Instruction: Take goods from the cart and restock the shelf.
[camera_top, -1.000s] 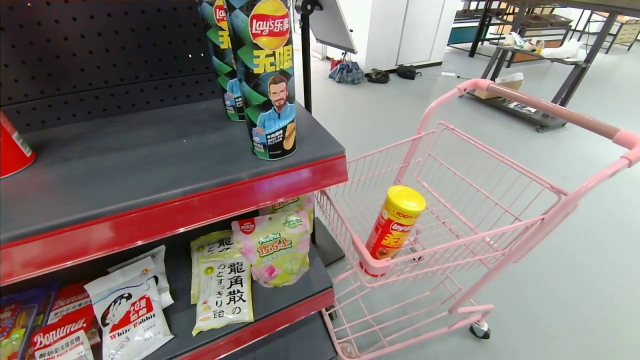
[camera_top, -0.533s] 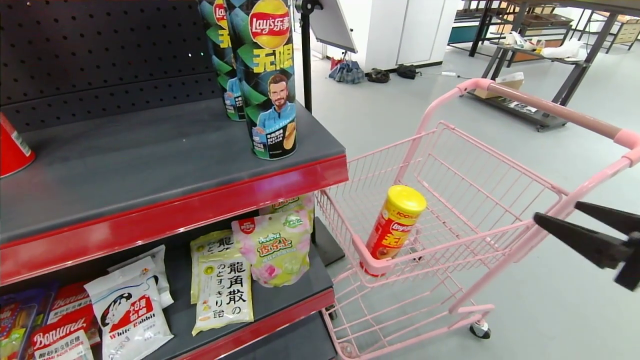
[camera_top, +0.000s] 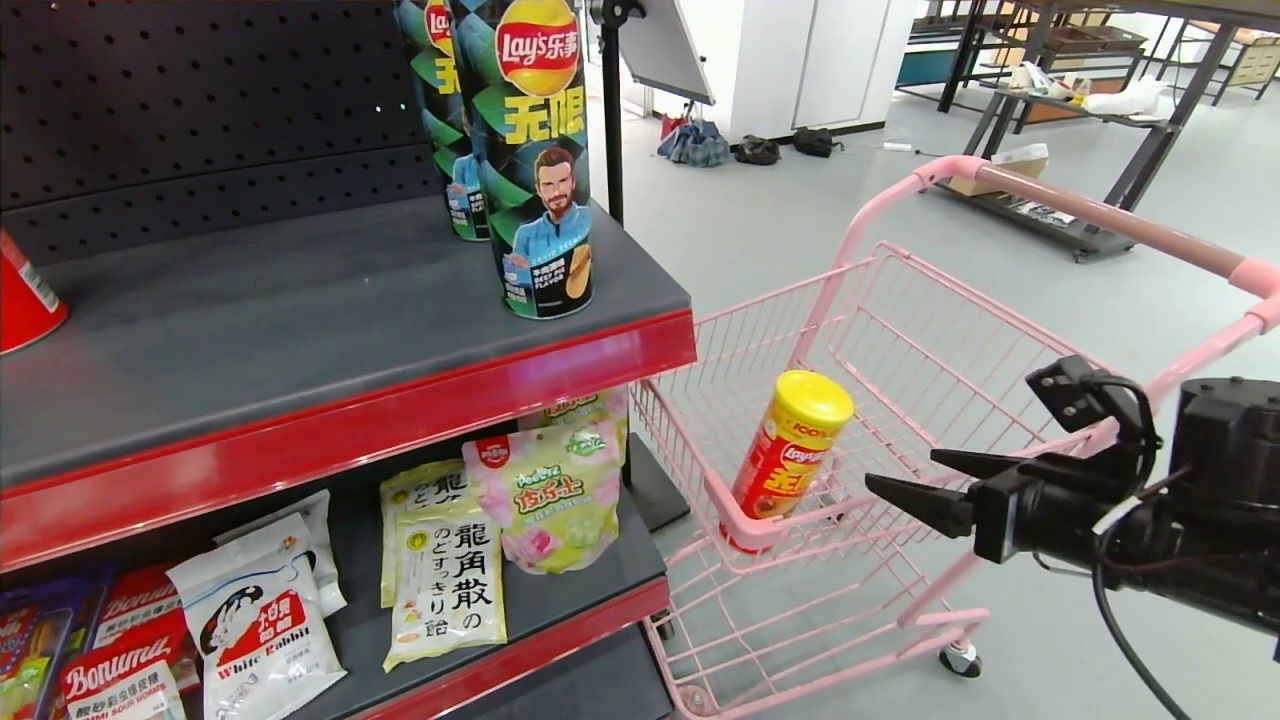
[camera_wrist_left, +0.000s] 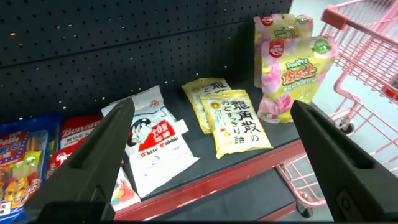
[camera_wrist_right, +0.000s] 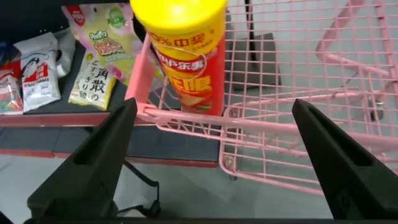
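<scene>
A yellow-lidded red and yellow chip can (camera_top: 787, 451) stands upright in the front left corner of the pink wire cart (camera_top: 1010, 330); the right wrist view shows the can (camera_wrist_right: 185, 53) behind the cart's rim. My right gripper (camera_top: 912, 480) is open just outside the basket, to the right of the can and apart from it, its fingers pointing at it. Two tall dark chip cans (camera_top: 535, 160) stand at the right end of the grey upper shelf (camera_top: 250, 320). My left gripper (camera_wrist_left: 211, 155) is open in front of the lower shelf, holding nothing.
The lower shelf (camera_wrist_left: 205, 168) carries snack bags: a pink and green pouch (camera_top: 548, 500), a yellow candy bag (camera_top: 440, 570), a white candy bag (camera_top: 262, 620). A red container (camera_top: 25, 295) sits at the upper shelf's left end. Open grey floor lies right of the cart.
My right arm has come in from the right edge and moved left along the front of the cart basket toward the yellow-lidded can. The can and shelf goods have not moved.
</scene>
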